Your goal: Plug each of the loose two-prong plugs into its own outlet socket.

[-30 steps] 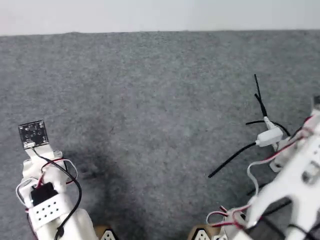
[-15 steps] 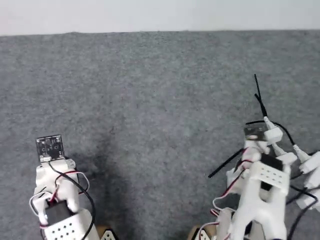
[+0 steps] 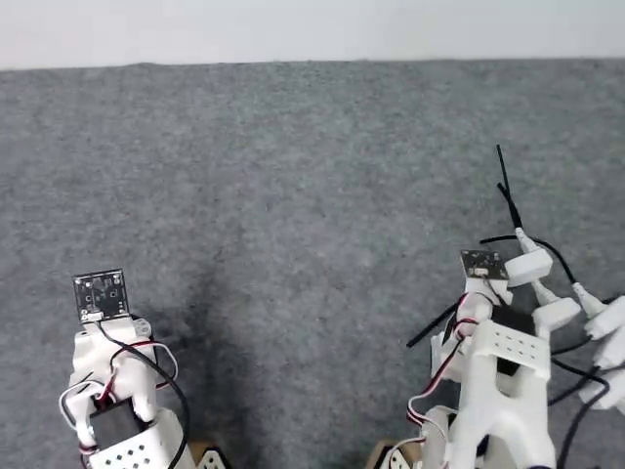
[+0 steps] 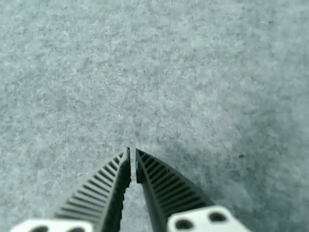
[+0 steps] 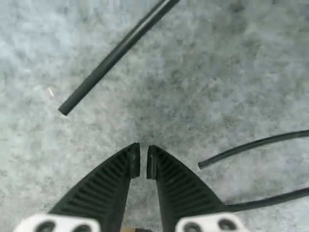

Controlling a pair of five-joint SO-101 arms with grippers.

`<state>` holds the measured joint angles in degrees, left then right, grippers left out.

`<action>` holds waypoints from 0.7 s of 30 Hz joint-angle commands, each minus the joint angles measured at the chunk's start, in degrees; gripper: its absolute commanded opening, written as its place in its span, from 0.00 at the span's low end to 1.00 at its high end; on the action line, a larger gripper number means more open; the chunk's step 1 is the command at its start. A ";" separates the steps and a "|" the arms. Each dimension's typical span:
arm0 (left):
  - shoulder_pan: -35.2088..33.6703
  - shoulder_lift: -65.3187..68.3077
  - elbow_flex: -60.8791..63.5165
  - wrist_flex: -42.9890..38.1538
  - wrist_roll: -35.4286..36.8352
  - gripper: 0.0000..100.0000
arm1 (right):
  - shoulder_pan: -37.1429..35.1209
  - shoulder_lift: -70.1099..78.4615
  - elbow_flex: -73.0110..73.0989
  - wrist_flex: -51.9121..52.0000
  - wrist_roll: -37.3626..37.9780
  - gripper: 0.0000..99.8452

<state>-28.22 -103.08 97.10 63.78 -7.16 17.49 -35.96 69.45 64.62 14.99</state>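
Several white two-prong plugs lie at the table's right side: one (image 3: 528,264) by the right arm's wrist, another (image 3: 558,313) beside it, a third (image 3: 607,318) at the edge. Thin black cords (image 3: 508,195) run from them across the grey mat. My right gripper (image 5: 143,155) is shut with nothing in it, low over the mat between two loose cord ends (image 5: 115,54) (image 5: 251,145). The right arm (image 3: 498,362) stands just left of the plugs. My left gripper (image 4: 133,158) is shut and empty over bare mat. The left arm (image 3: 107,391) is at the near left.
Grey felt mat (image 3: 293,176) covers the whole table up to a pale wall at the back. One black cord (image 3: 437,327) slants out toward the middle from the right arm. The mat's centre and left hold nothing but the arms' shadows.
The right arm swung in from the right edge to stand left of the plugs. The left arm drew back toward the near edge and slightly right.
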 commanded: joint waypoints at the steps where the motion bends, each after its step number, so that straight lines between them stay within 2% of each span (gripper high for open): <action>1: 0.09 -1.05 -0.75 0.09 -0.44 0.01 | 0.13 -0.92 5.01 -8.22 -0.53 0.02; 3: 0.09 -1.05 -0.75 0.09 -0.44 0.01 | -1.36 -1.71 8.79 -12.70 -0.44 0.02; 7: 0.18 -0.97 -0.75 0.97 -0.44 0.01 | -1.89 -2.33 8.62 -11.65 -0.44 0.02; 11: 0.18 -1.05 -0.75 8.88 -0.53 0.01 | -1.89 -2.33 8.53 -11.65 -0.44 0.02; 17: 0.18 -1.05 -0.75 8.62 -0.53 0.01 | -1.71 -2.59 8.79 -11.65 -0.53 0.02; 21: 0.18 -1.05 -0.75 8.62 -0.53 0.01 | -1.63 -9.10 11.60 -11.03 -0.44 0.02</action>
<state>-28.22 -103.16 97.10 72.13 -7.34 16.62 -40.88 77.80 55.65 14.99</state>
